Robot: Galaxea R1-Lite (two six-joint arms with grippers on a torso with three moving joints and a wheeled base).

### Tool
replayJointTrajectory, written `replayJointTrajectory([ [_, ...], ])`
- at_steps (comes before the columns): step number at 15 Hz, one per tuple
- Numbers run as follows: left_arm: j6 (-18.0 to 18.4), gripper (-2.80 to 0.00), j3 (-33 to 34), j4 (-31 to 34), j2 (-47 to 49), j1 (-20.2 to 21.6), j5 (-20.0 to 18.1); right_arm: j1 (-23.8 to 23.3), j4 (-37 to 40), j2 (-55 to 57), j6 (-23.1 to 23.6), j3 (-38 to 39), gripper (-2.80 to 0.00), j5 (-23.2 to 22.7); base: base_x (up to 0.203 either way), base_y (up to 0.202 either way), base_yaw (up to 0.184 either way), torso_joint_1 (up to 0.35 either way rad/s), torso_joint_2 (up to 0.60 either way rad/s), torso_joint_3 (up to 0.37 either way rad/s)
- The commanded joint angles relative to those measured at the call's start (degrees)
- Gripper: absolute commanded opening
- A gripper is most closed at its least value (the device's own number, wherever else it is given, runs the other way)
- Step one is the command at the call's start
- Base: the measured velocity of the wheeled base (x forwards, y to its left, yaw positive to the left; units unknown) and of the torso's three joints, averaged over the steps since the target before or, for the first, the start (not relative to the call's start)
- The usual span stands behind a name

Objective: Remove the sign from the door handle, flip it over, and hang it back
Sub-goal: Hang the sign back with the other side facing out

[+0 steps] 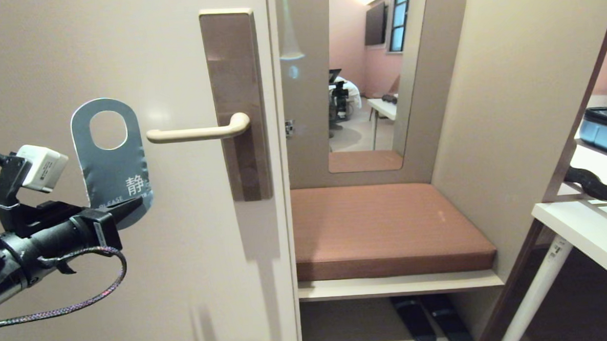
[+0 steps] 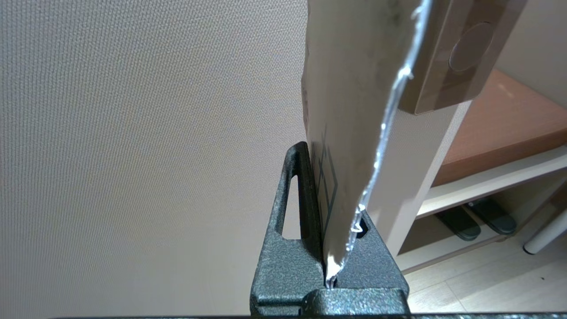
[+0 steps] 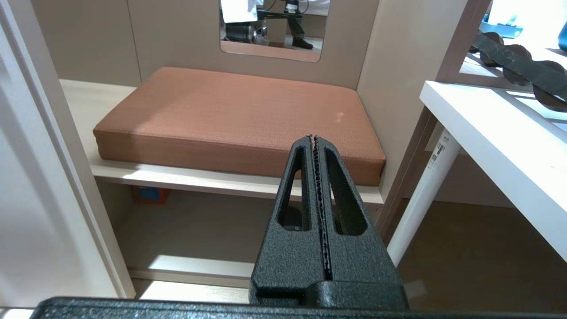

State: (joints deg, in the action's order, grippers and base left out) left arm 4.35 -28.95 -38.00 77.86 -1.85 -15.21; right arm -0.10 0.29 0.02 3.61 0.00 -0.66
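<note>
- Left end effector (image 1: 131,206) is clenched on the sign's (image 1: 111,158) bottom edge, holding it upright just left of the door handle (image 1: 194,132), off the lever.
- Risk: the thin card could twist in the pinch, so its hole misses the lever tip.
- Right end effector (image 3: 315,138) is clenched on nothing, parked low.

sign (image 1: 109,163): dark grey-blue card, round hole on top, upright, off the lever, just left of its tip
door handle (image 1: 199,132): cream lever, level, bare, on brown plate
</note>
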Motion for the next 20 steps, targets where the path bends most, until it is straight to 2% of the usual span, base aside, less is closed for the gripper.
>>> replayJointTrajectory([
  [1,-0.05,-2.8,-0.32,-0.23,0.27,-0.8,-0.08,0.01,0.06,-0.02,0.08,0.0,-2.8,-0.04,0.0,0.0,0.0,0.0,0.0,0.0],
  [7,0.04,-2.8,-2.51,-0.23,2.73,-2.03,0.01,0.01,-0.01,-0.02,0.08,0.0,-2.8,-0.04,0.0,0.0,0.0,0.0,0.0,0.0],
  [13,-0.05,-2.8,-2.25,-0.32,3.79,-5.45,1.42,0.01,-0.03,-0.02,0.08,0.0,-2.8,-0.04,0.0,0.0,0.0,0.0,0.0,0.0],
  [20,0.04,-2.8,-2.43,-0.32,4.96,-5.91,1.42,0.01,-0.03,-0.02,0.08,0.0,-2.8,-0.04,0.0,0.0,0.0,0.0,0.0,0.0],
])
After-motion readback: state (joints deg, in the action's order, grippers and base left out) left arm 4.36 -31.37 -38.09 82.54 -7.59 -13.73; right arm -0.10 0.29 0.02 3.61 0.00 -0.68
